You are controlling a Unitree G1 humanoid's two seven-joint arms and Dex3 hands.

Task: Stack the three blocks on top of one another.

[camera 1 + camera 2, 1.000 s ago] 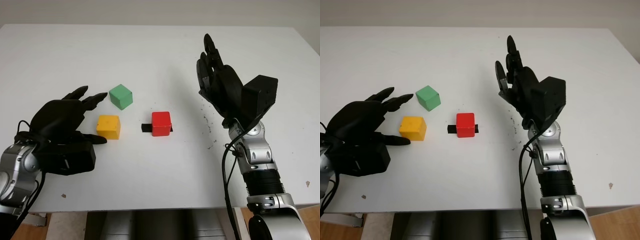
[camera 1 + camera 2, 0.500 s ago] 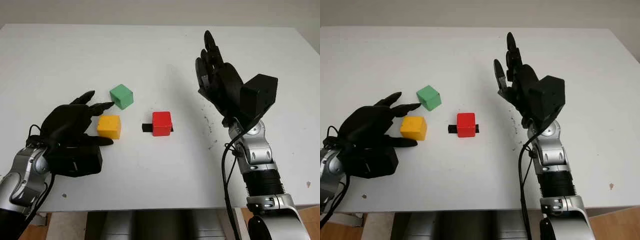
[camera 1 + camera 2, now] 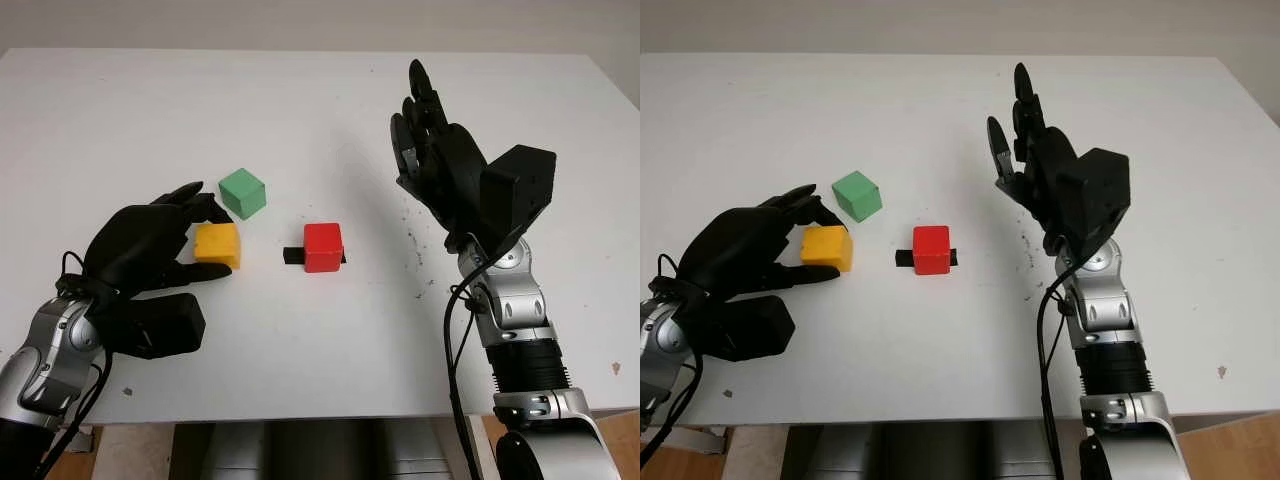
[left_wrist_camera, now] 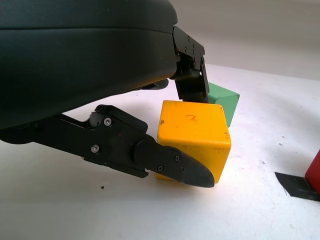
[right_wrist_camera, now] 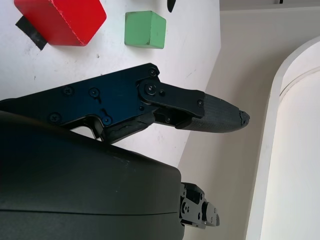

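Since 0.5 s ago the left hand [image 3: 150,250] has closed its fingers [image 4: 172,167] around the yellow block [image 3: 218,245], which sits on the table [image 3: 300,120] between them. The green block [image 3: 242,192] lies just behind, the red block [image 3: 323,246] to its right on black tape [image 3: 292,256]. The left wrist view reveals a "2" on the yellow block. The right hand [image 3: 440,165] is raised, open.
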